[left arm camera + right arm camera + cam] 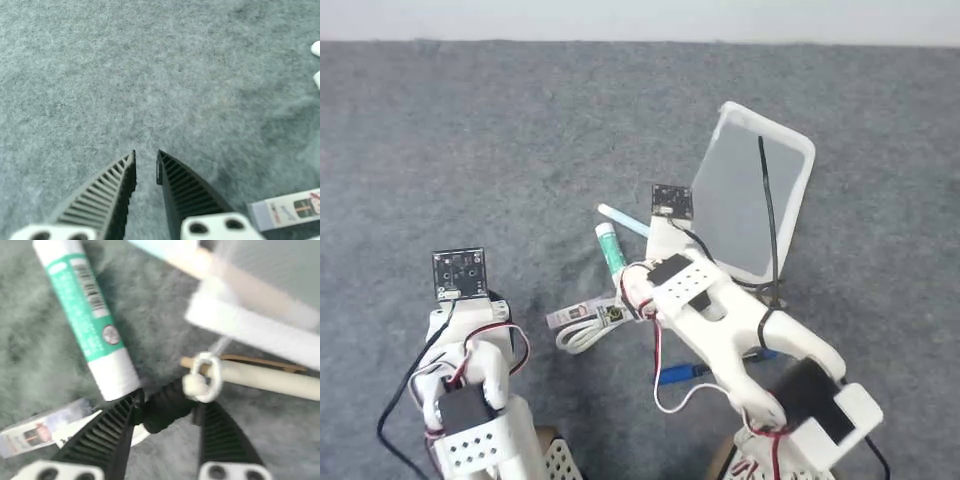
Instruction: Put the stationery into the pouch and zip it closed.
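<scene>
Right wrist view: right gripper (168,404) clenched or loose?

Still part open, by the look of it, and closing on a black lump (160,415) between the jaws, with a white ring (202,377) just ahead. Cannot tell what the lump is — maybe the zip pull, as a guess only.

And the stationery?

Out on the mat (470,130), none of it in the pouch (735,200) yet. Glue stick (87,320) just beside that gripper, near end almost touching one jaw, long axis slanting away from it. Cream pen (270,382) on the other side, lying crosswise to the gripper's reach, hard by the pouch's white edge. Blue pen (623,220) beyond the glue stick in the high view, long axis aimed roughly at the pouch.

Left gripper (146,162)?

Barely parted, holding nothing, over bare mat, well apart from the pouch. Just a packet (287,210) close by.

So which arm for the next pick?

Right, as a judgement — sits among the items, with the pouch just past them. Would need to move off the lump first, then close across the glue stick's short width, not along its length.
</scene>
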Tool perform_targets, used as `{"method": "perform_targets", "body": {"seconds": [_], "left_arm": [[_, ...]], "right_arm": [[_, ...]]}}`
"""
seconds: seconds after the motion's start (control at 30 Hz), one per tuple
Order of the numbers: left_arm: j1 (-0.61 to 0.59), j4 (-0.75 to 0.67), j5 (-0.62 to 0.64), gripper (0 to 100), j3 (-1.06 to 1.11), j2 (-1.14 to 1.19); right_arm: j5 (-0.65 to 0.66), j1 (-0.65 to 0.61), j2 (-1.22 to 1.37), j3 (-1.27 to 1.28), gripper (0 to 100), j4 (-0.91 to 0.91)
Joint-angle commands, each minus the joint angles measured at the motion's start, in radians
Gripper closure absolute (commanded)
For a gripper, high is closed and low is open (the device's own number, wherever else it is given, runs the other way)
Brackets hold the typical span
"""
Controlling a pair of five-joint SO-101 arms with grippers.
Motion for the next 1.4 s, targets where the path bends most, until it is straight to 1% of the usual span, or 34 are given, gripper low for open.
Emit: {"method": "perform_targets", "body": {"seconds": [0.0, 0.17, 0.37, 0.5, 0.7, 0.87, 1.03, 1.1, 1.17, 1.2, 1.27, 1.33, 1.37], "left_arm": [[0.002, -0.028, -0.015, 93, -0.012, -0.017], [0.002, -0.028, -0.015, 93, -0.012, -0.017], [0.002, -0.028, -0.015, 93, -0.012, -0.017], [0.0, -0.028, -0.015, 93, -0.012, -0.017], [-0.003, -0.028, -0.015, 93, -0.012, -0.017], [-0.005, -0.028, -0.015, 93, -0.019, -0.017], [-0.005, -0.021, -0.015, 93, -0.042, -0.017], [0.0, -0.021, -0.014, 90, -0.045, -0.017], [0.002, -0.02, -0.009, 82, -0.045, -0.017], [0.002, -0.018, -0.008, 78, -0.045, -0.017], [0.003, 0.0, 0.009, 72, -0.047, -0.017], [0.012, 0.014, 0.041, 69, -0.065, -0.017], [0.025, 0.021, 0.048, 69, -0.074, -0.017]], "right_arm": [[-0.006, 0.015, 0.061, -0.101, 99.1, 0.025], [0.061, 0.01, 0.058, -0.129, 99.3, 0.099], [0.212, 0.01, -0.047, -0.118, 99.3, 0.208], [0.273, 0.015, -0.113, -0.068, 99.3, 0.213], [0.48, 0.016, -0.271, 0.035, 99.3, 0.222], [0.6, 0.019, -0.469, 0.143, 99.3, 0.22], [0.772, 0.101, -0.656, 0.232, 99.3, 0.213], [0.864, 0.142, -0.722, 0.262, 99.3, 0.213], [0.934, 0.171, -0.783, 0.288, 99.3, 0.211], [0.948, 0.182, -0.814, 0.299, 99.3, 0.211], [0.936, 0.194, -0.871, 0.318, 99.3, 0.211], [0.931, 0.197, -0.928, 0.341, 99.3, 0.211], [0.931, 0.199, -0.955, 0.353, 99.3, 0.211]]}}
